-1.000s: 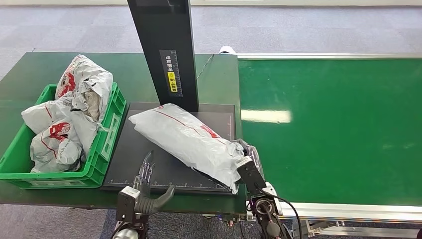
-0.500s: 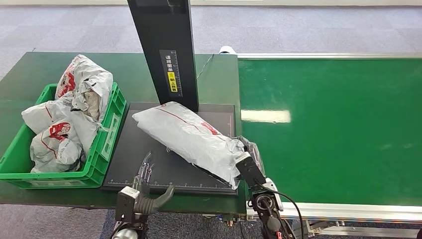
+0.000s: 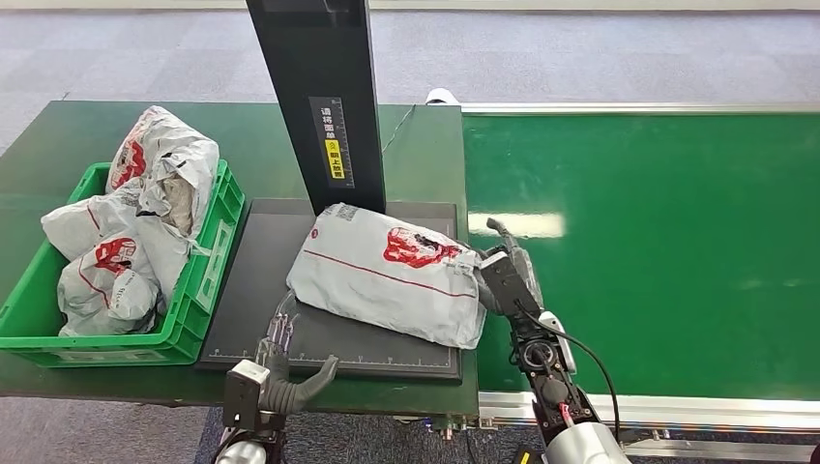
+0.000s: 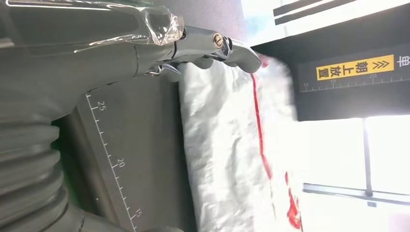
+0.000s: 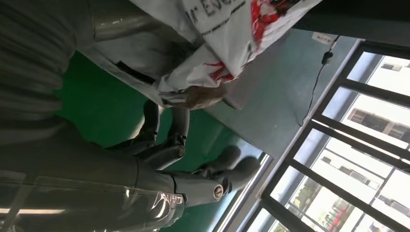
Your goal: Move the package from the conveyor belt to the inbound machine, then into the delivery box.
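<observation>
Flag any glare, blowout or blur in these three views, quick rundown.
Head view: sharp, with one bright glare patch on the conveyor belt. Left wrist view: background blown out white, far edge of the package smeared, left hand crisp. Right wrist view: windows overexposed, right hand dark and underlit, package print soft.

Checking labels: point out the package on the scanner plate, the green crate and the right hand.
package [image 3: 387, 280], head view, middle of its white top face.
green crate [image 3: 211, 269], head view, right side wall.
right hand [image 3: 505, 275], head view, back of the hand at the package's end.
</observation>
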